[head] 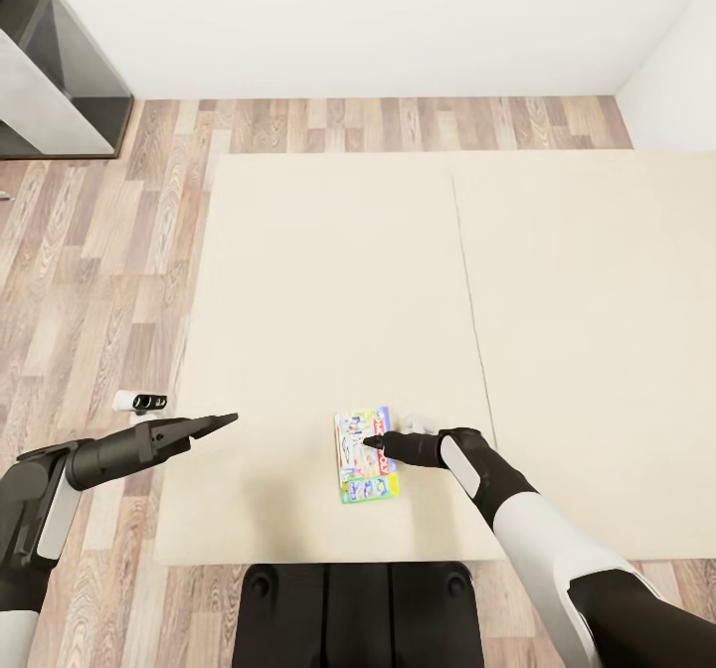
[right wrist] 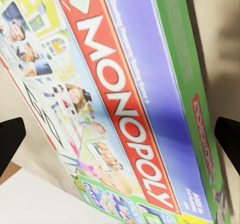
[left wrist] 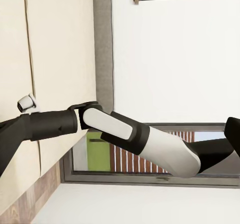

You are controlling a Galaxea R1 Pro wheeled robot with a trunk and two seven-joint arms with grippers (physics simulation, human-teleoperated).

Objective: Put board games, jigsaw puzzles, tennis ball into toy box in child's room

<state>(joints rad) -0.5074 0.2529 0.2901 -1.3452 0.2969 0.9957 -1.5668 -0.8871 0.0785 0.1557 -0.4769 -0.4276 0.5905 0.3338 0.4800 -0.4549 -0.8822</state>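
A colourful Monopoly board game (head: 365, 456) lies flat on the bed (head: 328, 290), near the front edge of the beige mattress. My right gripper (head: 376, 440) hovers right over the box with its fingers spread. In the right wrist view the box (right wrist: 115, 99) is very close, and a dark fingertip (right wrist: 10, 139) shows at each side, so the right gripper (right wrist: 120, 139) is open around it. My left gripper (head: 225, 419) hangs open over the mattress's left part, well left of the box, holding nothing. The toy box and table are out of view.
Wood-plank floor (head: 89, 280) runs left of and behind the bed. The small white and black object (head: 139, 402) by the bed's left edge is the camera on my left wrist. A dark shelf unit (head: 50, 62) stands at the back left. My base (head: 358, 613) is against the bed's front.
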